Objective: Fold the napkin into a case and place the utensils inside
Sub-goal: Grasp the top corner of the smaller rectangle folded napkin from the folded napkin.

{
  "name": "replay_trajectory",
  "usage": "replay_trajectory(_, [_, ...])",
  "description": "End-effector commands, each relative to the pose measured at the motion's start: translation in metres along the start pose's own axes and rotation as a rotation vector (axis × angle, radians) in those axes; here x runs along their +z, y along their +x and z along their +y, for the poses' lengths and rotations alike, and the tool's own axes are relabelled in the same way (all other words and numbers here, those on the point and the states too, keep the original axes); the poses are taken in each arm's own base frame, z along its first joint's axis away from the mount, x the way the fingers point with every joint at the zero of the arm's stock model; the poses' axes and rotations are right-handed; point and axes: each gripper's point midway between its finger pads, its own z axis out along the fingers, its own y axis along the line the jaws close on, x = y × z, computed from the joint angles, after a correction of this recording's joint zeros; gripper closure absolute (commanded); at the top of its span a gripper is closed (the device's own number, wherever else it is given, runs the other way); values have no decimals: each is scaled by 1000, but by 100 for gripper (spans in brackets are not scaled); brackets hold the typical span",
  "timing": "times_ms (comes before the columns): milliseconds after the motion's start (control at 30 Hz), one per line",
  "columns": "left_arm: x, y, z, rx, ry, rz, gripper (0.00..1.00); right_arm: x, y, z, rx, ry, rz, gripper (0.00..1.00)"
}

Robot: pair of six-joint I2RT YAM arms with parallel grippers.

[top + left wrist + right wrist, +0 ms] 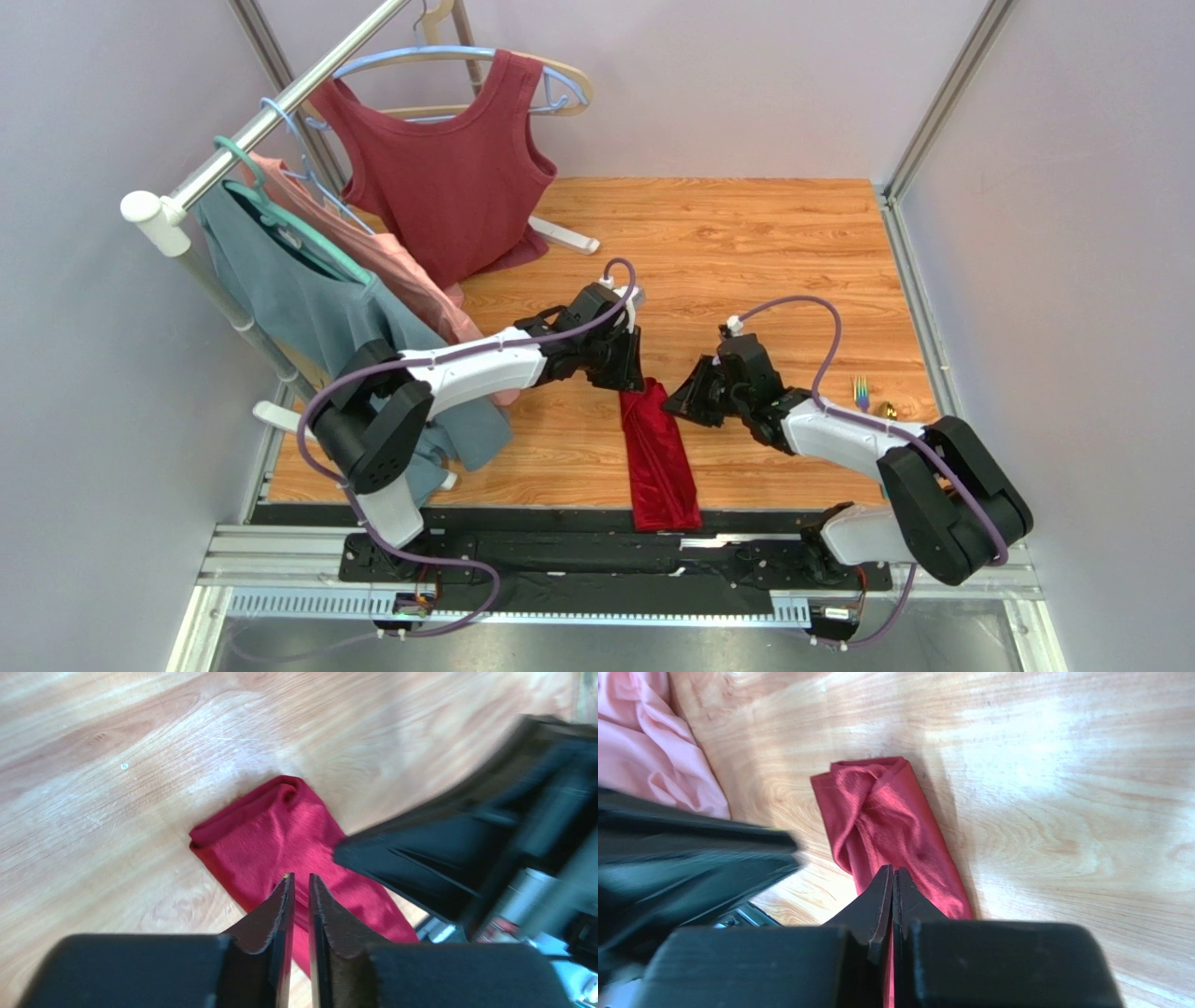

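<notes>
Fingers (277, 910) of the left gripper (298, 878) are standing slightly parted, with only a narrow slit between them, and red cloth is showing through that slit. The right gripper (892, 871) is pressing its fingers fully together; whether a fold of cloth is caught between them cannot be told.

The napkin (659, 462) is lying on the wooden table (758, 252) as a narrow oblong strip. It is running from between the two grippers down to the near edge. Its far end (875, 791) is sitting rumpled and twisted, not flat. The utensils (870, 399) are resting well apart from it, to the right, beyond the right arm.

Hazards, as judged from this position:
- Both grippers are hovering close together over the same end of the strip, so a careless move is risking contact between them.
- Dragging either fingertip across the thin, shiny cloth is likely to undo the folds.
- The twisted end is likely to block entry of the utensils.
- The near end is lying at the table edge, so a pull toward the arms is risking a slide off.
</notes>
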Motion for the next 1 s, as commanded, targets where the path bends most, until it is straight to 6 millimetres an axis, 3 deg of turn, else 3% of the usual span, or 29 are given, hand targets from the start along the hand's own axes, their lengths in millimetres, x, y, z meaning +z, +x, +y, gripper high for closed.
replay_trajectory(0, [-24,11,7,24,-45,17,74,-2,4,-1,-43,-11,9,100])
replay_trajectory(33, [-27,16,11,25,-57,24,71,-5,5,-2,-58,-7,14,100])
replay_trajectory(67, [-27,30,19,19,-75,61,58,-7,2,1,-68,-6,7,100])
replay_trajectory(200, [-27,64,18,-38,-34,144,50,-23,4,-12,-150,104,46,100])
replay_trajectory(400, [-40,95,-21,-90,98,148,60,-49,32,-55,-179,256,148,99])
replay_trajectory(533, [-29,113,-3,-130,-11,179,61,-51,44,-71,-160,281,163,98])
replay_trajectory(733, [7,118,12,-103,-92,246,64,-46,42,-76,-149,291,141,99])
replay_trajectory(833, [20,108,15,-102,-108,235,65,-39,37,-77,-163,303,137,99])
replay_trajectory(967, [31,73,17,-106,-100,179,66,-27,24,-65,-170,292,131,100])
